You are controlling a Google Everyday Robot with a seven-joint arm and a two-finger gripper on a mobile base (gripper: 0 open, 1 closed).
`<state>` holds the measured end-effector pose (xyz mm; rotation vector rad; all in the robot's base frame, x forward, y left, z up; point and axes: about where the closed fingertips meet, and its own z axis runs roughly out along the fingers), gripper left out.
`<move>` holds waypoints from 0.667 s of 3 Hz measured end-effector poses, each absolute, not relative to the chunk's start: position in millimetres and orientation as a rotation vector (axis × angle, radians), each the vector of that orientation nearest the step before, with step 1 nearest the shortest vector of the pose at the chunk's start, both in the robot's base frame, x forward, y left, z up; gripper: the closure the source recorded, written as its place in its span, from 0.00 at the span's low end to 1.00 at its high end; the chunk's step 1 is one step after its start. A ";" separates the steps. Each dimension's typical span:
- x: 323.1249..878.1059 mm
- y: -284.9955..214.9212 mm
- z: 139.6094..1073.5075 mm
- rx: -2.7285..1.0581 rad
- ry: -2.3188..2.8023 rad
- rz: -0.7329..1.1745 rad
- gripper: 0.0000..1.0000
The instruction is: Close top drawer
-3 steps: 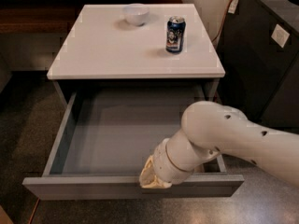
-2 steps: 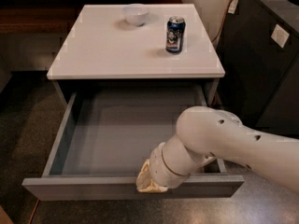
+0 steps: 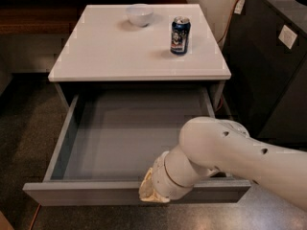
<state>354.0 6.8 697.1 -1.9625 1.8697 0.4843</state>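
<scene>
The top drawer (image 3: pixel 86 193) is pulled far out of the white-topped cabinet (image 3: pixel 120 56). It is wide and matte grey, and its grey box interior holds nothing that shows. My white arm reaches in from the lower right. The gripper (image 3: pixel 149 191) is at the drawer's front panel, right of its middle, with its cream-coloured end against the panel's top edge. The wrist hides most of it.
A white bowl (image 3: pixel 139 14) and a blue soda can (image 3: pixel 180 35) stand on the cabinet top. A dark cabinet (image 3: pixel 273 66) stands close on the right. Dark speckled floor (image 3: pixel 24 143) lies to the left and in front of the drawer.
The arm has shifted slightly left along the drawer front. The drawer stands just as far out as before.
</scene>
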 end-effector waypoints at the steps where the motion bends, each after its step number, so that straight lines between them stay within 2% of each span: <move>1: 341.5 4.5 705.7 -1.888 1.899 0.472 1.00; 2: 334.2 0.1 702.2 -1.844 1.927 0.485 1.00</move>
